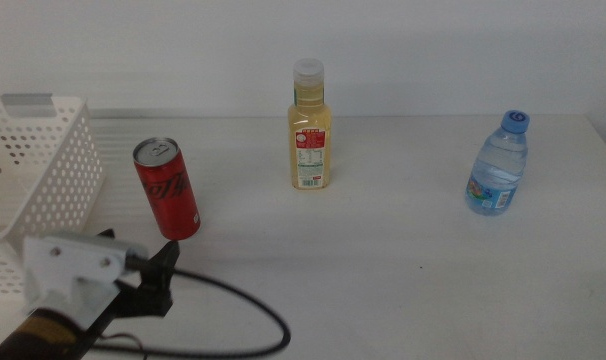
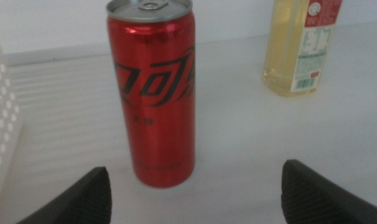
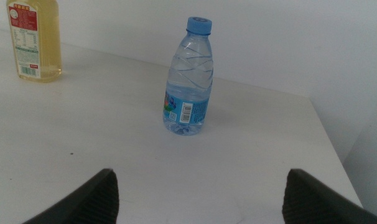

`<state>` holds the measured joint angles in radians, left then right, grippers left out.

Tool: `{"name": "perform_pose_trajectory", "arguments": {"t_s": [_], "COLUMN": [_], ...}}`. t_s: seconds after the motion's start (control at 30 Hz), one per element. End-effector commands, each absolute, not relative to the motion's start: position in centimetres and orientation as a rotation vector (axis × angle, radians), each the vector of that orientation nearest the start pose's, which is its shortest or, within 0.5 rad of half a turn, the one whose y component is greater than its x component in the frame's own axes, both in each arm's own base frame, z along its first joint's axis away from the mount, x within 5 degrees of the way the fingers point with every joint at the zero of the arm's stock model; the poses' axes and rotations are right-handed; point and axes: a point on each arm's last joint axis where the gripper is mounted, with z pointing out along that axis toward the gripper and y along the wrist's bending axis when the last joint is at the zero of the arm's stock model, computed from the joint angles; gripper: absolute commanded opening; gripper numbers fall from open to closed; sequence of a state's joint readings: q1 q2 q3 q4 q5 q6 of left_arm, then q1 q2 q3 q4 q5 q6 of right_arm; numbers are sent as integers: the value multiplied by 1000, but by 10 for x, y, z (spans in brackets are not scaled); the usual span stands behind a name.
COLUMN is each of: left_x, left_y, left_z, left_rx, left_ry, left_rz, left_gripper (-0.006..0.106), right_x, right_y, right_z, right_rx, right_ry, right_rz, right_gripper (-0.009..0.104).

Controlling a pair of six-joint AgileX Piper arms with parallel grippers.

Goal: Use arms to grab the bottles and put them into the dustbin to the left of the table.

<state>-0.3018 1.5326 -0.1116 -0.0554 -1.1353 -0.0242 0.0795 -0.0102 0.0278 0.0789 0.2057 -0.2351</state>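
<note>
Even, bright light washes my white table (image 1: 403, 270) nearly shadowless; only faint soft shadows sit under the water bottle (image 3: 190, 78). My left wrist picture looks slightly soft, the red can (image 2: 152, 93) showing a pale sheen, perhaps from overhead lamps.

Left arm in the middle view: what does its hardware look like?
The left arm has a white boxy wrist housing, a black forked tool, a black cable looping over the table and a brownish-orange band near the picture's edge.
</note>
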Motion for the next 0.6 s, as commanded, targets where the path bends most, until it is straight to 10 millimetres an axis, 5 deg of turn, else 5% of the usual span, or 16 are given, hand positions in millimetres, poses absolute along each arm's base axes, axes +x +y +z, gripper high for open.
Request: {"name": "perform_pose_trajectory", "arguments": {"t_s": [0.0, 0.57], "left_x": [203, 258], "left_y": [-59, -65], "left_z": [169, 159], "left_rx": [137, 88], "left_ry": [1590, 1625], "left_rz": [-256, -247], "left_gripper": [89, 89], "right_x": [54, 54], "right_y": [5, 5], "right_z": [196, 196], "right_rx": [-201, -201], "right_ry": [1584, 1584], "right_rz": [-64, -64], "right_gripper": [70, 70]}}
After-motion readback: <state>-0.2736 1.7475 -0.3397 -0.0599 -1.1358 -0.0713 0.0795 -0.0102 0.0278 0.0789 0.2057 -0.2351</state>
